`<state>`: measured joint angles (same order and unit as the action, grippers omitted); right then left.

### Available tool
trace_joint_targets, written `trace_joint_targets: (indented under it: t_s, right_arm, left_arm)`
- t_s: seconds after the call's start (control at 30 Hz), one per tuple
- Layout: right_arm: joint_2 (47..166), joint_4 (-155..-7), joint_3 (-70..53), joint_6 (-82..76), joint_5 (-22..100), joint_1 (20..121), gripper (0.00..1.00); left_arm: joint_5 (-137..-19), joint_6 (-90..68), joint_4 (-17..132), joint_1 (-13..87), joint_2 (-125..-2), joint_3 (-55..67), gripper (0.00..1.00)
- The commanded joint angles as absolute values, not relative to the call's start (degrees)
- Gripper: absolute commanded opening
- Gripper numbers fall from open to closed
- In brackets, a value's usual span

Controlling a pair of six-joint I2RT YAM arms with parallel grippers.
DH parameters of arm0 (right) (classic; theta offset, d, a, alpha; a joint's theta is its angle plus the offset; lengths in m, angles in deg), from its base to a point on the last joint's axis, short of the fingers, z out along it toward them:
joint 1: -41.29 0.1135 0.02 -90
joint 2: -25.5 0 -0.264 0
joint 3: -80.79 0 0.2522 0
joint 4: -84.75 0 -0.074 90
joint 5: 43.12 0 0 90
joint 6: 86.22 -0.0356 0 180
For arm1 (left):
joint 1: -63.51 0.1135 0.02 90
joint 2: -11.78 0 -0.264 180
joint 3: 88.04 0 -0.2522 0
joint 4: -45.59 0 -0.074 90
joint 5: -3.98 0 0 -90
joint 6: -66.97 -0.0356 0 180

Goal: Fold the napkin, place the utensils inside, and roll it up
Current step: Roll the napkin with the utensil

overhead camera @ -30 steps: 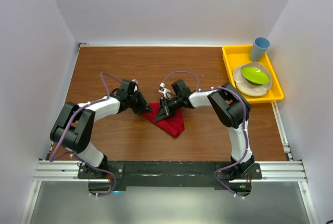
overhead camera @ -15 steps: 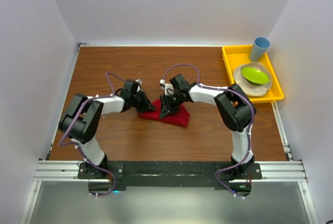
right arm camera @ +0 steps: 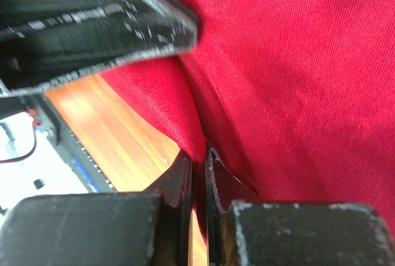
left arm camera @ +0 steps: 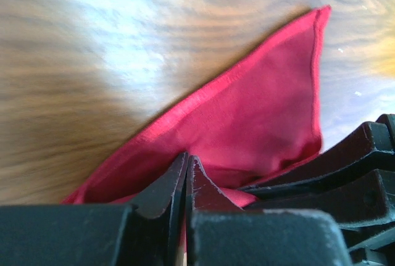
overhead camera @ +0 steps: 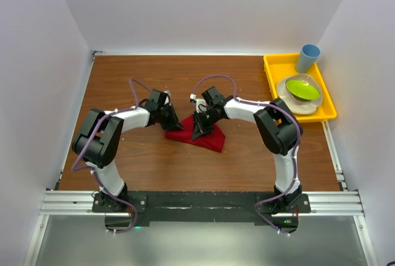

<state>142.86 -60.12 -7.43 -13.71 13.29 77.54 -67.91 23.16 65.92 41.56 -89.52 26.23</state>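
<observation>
Both the left arm and the right arm have white links and bulky black joint housings. A thin purple cable loops along each. The gripper fingers are matte black and wedge-shaped, with edges scuffed grey.

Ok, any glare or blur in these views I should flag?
Top external: sharp, evenly lit, no glare. Left wrist: white glare on the table, wood at left smeared, napkin hem fairly crisp. Right wrist: napkin weave sharp, lower-left corner blown out white.
</observation>
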Motion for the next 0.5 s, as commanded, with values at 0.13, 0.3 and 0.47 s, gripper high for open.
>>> trace_joint_targets:
  t_s: [0.13, 0.3, 0.47]
  right_arm:
    - [151.62, -53.72, -8.55, -10.28, 19.19, 76.98, 0.00]
    - [152.94, -55.99, -8.03, -14.84, 14.89, 76.89, 0.00]
    - [154.17, -62.14, -6.28, -24.68, 9.53, 76.89, 0.00]
  left_arm:
    - [-81.54, 12.21, 82.72, 42.07, -85.80, 14.75, 0.41]
    - [-75.49, 16.94, 83.27, 42.07, -79.99, 15.96, 0.32]
    - [-66.25, 23.19, 69.58, 42.07, -77.52, 26.50, 0.14]
